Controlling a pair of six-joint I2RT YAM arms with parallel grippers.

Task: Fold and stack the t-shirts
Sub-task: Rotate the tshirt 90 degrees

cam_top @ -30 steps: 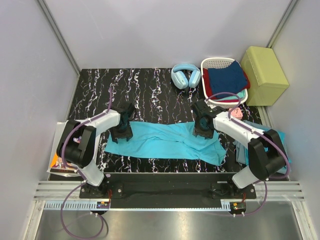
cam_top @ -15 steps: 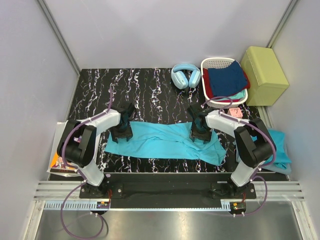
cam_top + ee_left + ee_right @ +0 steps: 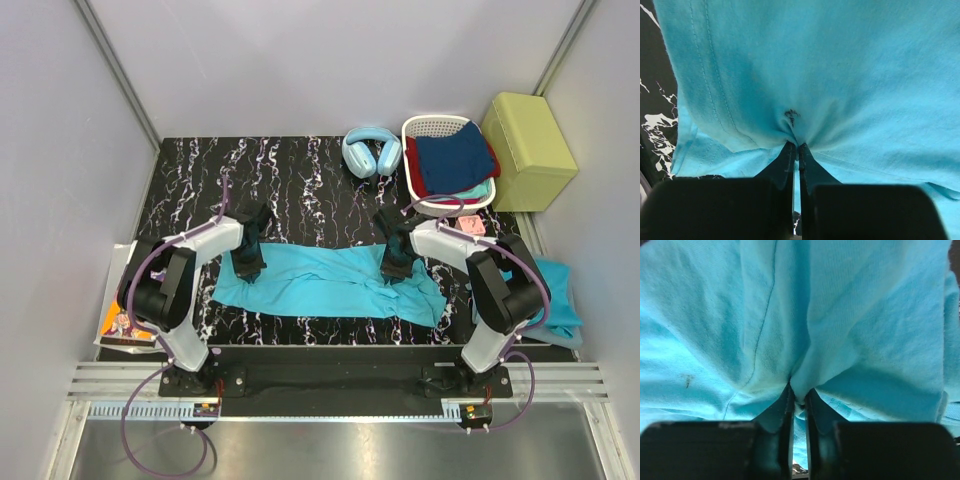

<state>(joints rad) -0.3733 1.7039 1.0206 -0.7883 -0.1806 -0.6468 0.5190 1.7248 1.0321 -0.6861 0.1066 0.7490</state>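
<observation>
Where the black, white-veined marble-pattern tabletop (image 3: 300, 180) sits between pale grey walls (image 3: 300, 60), one turquoise-blue short-sleeved t-shirt of thin cloth (image 3: 330, 285) lies spread in a long band across its near half, just ahead of the two arm bases. A second turquoise-blue cloth heap (image 3: 560, 300) lies on the table at its right edge. It is probably another shirt, but the right arm hides much of it.

Both grippers grip the spread shirt about midway between its near and far edges. The left gripper (image 3: 248, 268) is near the left end, its black fingers (image 3: 785, 162) pressed together on a pucker of cloth. The right gripper (image 3: 396, 268) is right of the middle, its fingers (image 3: 777, 415) drawn narrow with a fold pinched between them.

At the far right of the table stand one pair of pale blue headphones (image 3: 372, 152) and one white perforated plastic basket (image 3: 425, 125) holding dark blue and red cloth. One yellow-green box (image 3: 528, 135) sits beyond the table's corner. A small pink object (image 3: 472, 227) near the basket is too small to identify. A printed paper (image 3: 118, 322) at the left edge is partly covered by the left arm.
</observation>
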